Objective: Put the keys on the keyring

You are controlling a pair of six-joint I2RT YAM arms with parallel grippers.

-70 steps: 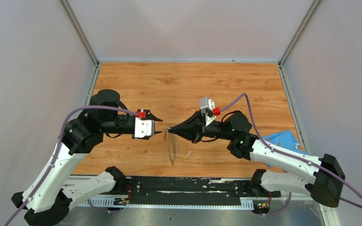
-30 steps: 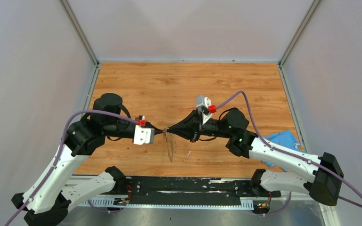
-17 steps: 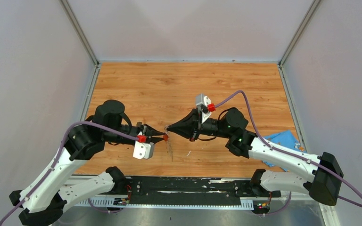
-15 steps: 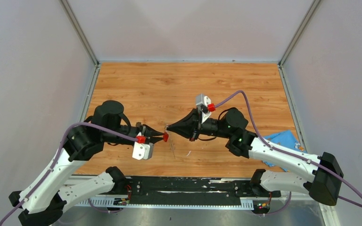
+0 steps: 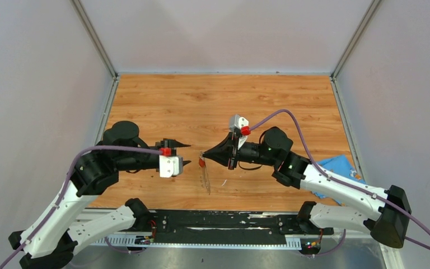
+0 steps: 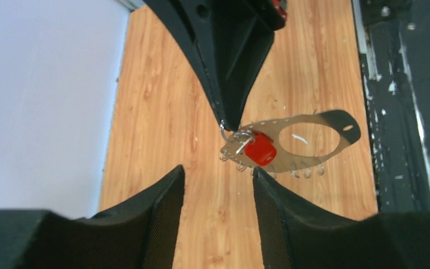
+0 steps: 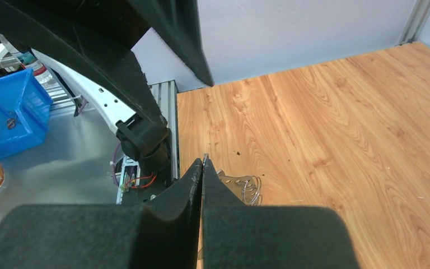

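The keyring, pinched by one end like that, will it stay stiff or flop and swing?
Probably stiff: the thin keyring looks flat, unbent, held by the right claw. Likely light, since a tip pinch holds it. A nudge might pivot it; the red key hangs loosely.

From my station I note the left gripper [image 6: 217, 171] with its fingers parted and nothing between them. Beyond the gap, the right gripper [image 6: 227, 124] pinches one end of the keyring [image 6: 313, 120] with its tip closed, above the wooden table [image 6: 162, 112]. A red-headed key [image 6: 259, 149] hangs on the ring just beside that tip.
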